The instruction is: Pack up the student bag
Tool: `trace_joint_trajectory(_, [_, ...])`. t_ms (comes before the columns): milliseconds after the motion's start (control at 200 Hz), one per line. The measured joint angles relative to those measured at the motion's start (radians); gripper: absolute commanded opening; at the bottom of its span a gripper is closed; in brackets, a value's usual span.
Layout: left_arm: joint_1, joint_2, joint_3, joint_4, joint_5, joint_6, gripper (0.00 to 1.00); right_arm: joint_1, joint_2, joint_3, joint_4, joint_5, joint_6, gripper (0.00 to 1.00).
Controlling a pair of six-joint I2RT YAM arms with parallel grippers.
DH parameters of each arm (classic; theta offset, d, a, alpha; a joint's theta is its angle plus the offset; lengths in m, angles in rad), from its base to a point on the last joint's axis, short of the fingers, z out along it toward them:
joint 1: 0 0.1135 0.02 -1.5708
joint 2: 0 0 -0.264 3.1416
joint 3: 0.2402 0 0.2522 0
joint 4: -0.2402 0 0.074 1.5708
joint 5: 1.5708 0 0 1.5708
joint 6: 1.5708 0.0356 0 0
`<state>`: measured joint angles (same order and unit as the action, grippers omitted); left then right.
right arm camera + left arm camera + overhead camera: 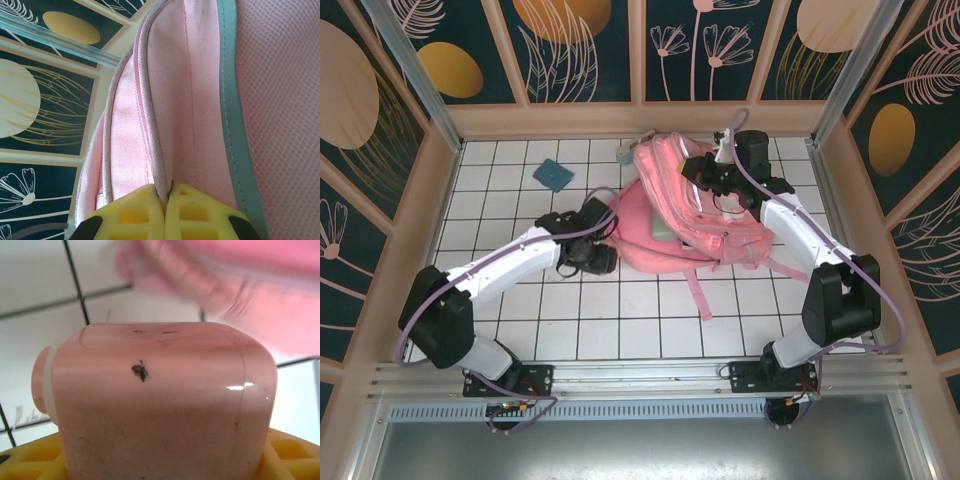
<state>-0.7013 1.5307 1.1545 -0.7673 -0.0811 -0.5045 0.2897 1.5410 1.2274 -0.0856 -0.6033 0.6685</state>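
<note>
Student bag (745, 235) lies on its side at centre-right of white-tiled counter (650, 330), toward the far wall, w/ one pink strap (698, 290) trailing toward the near edge. Its rounded pink front part spreads left across the tiles.

Right end effector (718, 182) sits on top of the bag near its far end. In right wrist view the yellow fingers (135, 212) are pressed together, pinching a raised seam of the pink fabric (200, 100); grey trim strip runs alongside, mesh panel beyond it.

Left end effector (595, 255) is low over the counter just beside the bag's left edge. Left wrist view: pink box (160, 400), glossy, rounded corners, dark smudge on its face, sits clamped betw. the yellow fingers (290, 455), w/ blurred pink fabric above and behind it.

Further out: blue square (555, 175) flat on tiles at far left, well apart from the bag; small grey item (625, 152) by the far wall, near the bag's far-left corner, too small to identify.
</note>
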Motion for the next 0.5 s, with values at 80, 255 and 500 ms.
trace_joint_trajectory(80, [0.000, 0.048, 0.092, 0.010, 0.001, 0.000, 0.48, 0.000, 0.000, -0.002, 0.000, 0.000, 0.000, 0.00])
trace_joint_trajectory(255, [0.000, 0.203, 0.284, 0.039, 0.001, 0.004, 0.48, 0.001, -0.002, -0.013, 0.004, 0.000, 0.001, 0.00])
trace_joint_trajectory(500, [0.020, 0.399, 0.422, 0.093, 0.007, 0.006, 0.48, 0.006, -0.018, -0.031, 0.013, 0.004, 0.004, 0.00])
